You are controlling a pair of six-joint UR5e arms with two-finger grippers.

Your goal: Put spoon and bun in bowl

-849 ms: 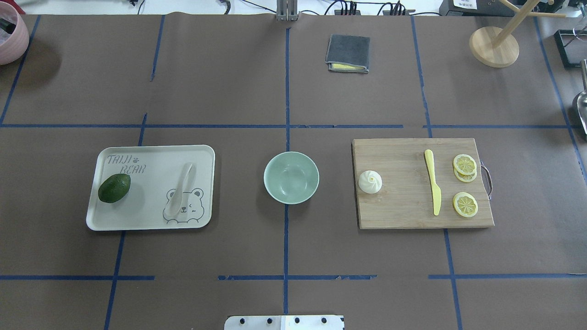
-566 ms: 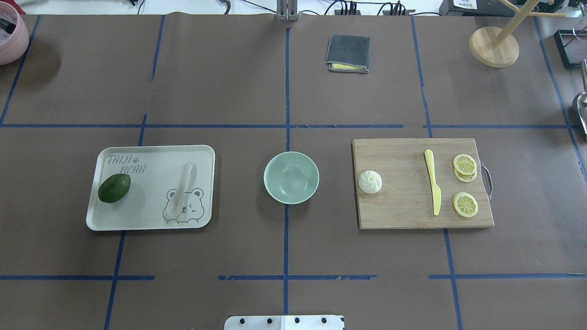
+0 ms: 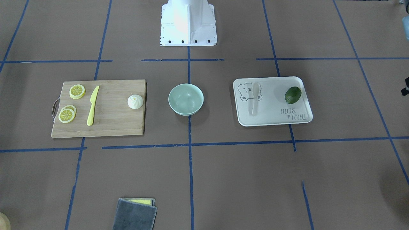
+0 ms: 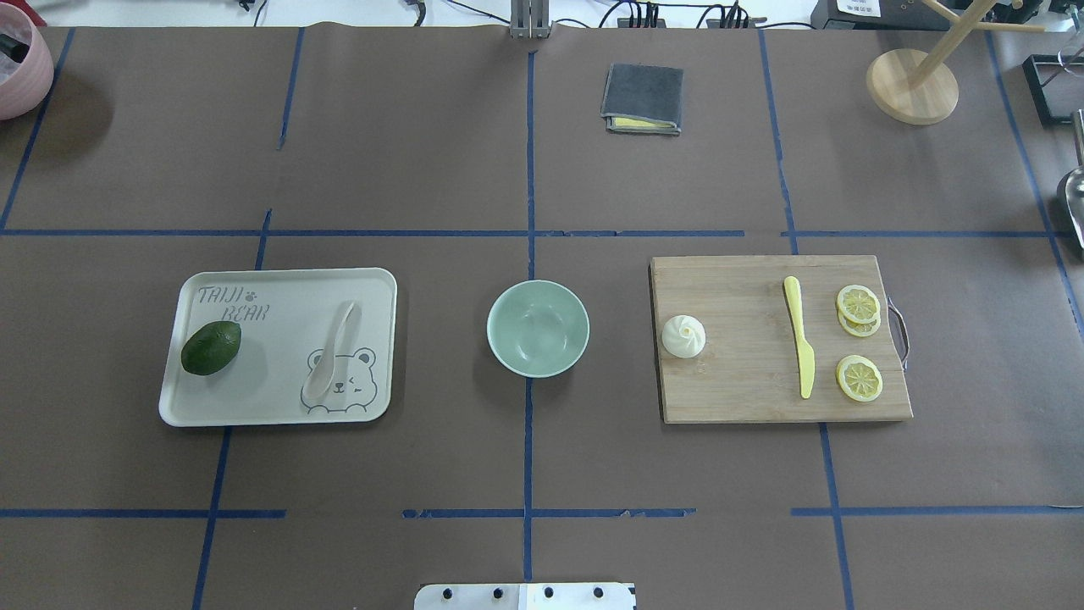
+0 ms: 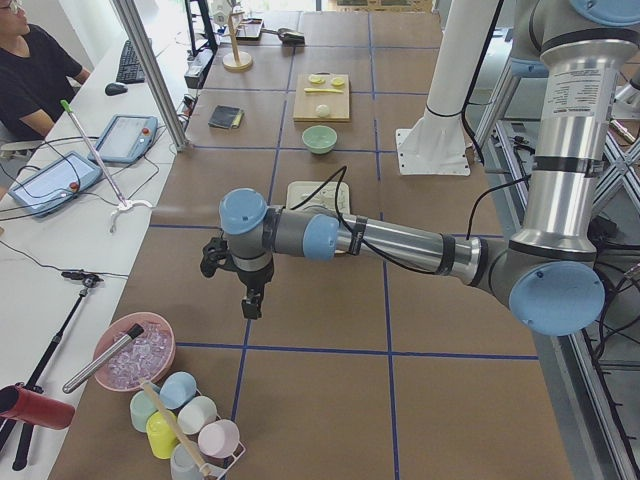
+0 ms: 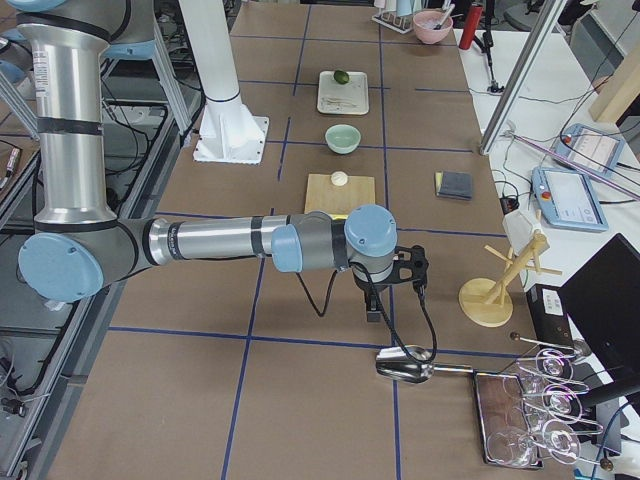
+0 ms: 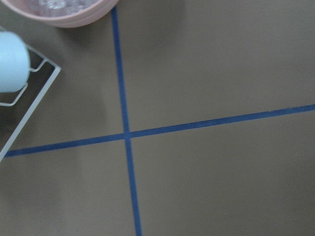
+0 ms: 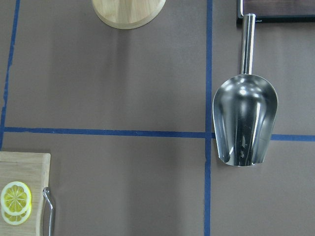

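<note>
The off-white spoon (image 4: 332, 352) lies on the cream bear tray (image 4: 279, 398) at the left, scoop toward me; it also shows in the front view (image 3: 254, 99). The white pleated bun (image 4: 683, 335) sits on the left part of the wooden cutting board (image 4: 745, 339). The mint-green bowl (image 4: 538, 328) stands empty in the middle. My left gripper (image 5: 252, 300) hangs over bare table far to the left. My right gripper (image 6: 372, 310) hangs far to the right, near a metal scoop (image 8: 244, 123). I cannot tell whether either gripper is open or shut.
A dark green avocado (image 4: 211, 347) lies on the tray. A yellow knife (image 4: 799, 335) and lemon slices (image 4: 859, 303) lie on the board. A grey cloth (image 4: 643, 98) and a wooden stand (image 4: 912, 85) are at the back, a pink bowl (image 4: 17, 63) at the far left.
</note>
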